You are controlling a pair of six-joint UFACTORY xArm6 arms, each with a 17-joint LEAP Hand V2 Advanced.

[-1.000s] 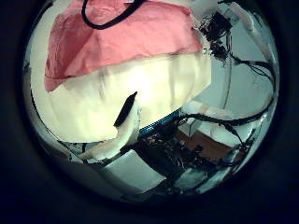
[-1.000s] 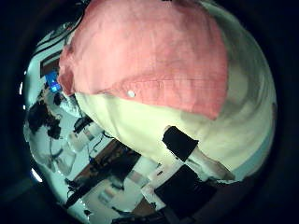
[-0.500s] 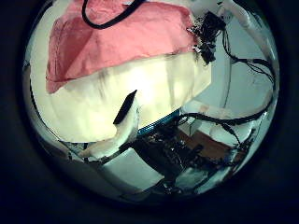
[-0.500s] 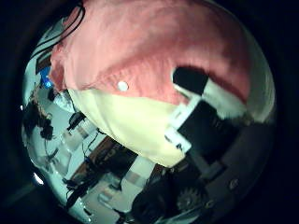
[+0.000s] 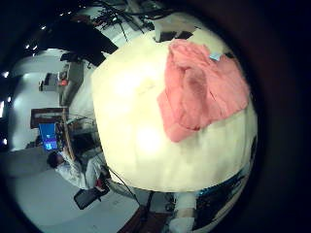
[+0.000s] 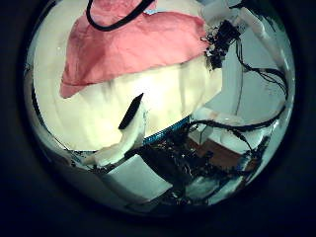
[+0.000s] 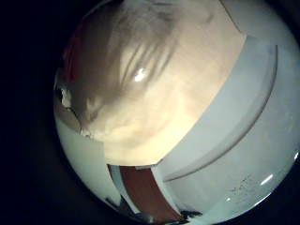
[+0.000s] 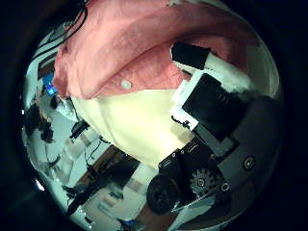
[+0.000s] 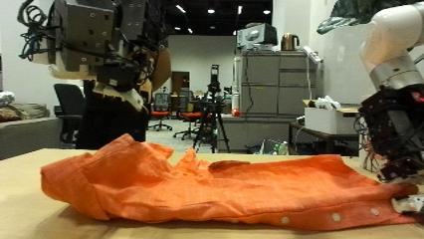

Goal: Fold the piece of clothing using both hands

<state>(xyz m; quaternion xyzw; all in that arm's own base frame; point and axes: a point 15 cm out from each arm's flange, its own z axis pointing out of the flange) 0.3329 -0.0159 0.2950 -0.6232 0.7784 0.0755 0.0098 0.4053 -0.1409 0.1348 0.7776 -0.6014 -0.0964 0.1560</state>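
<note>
In the outside view an orange shirt (image 9: pixel 199 184) lies crumpled on the tan table (image 9: pixel 27 214). My left hand (image 9: pixel 100 40) hangs high above the shirt's end, open and holding nothing. Its finger (image 6: pixel 133 114) shows straight in the left thumb side palm view, over the table (image 6: pixel 163 99) beside the shirt (image 6: pixel 128 44). My right hand (image 9: pixel 394 139) is down at the shirt's other end, at its buttoned edge. The left little finger side palm view shows the whole shirt (image 5: pixel 199 87).
The table runs on below the shirt in the outside view. Bare table (image 5: pixel 136 126) lies beside the shirt in the left little finger side palm view. A grey cabinet (image 9: pixel 272 90) and office chairs stand in the room behind the table.
The right hand's finger has bent in over the shirt and now fills much of the right thumb side palm view. The left thumb side palm view has shifted only slightly.
</note>
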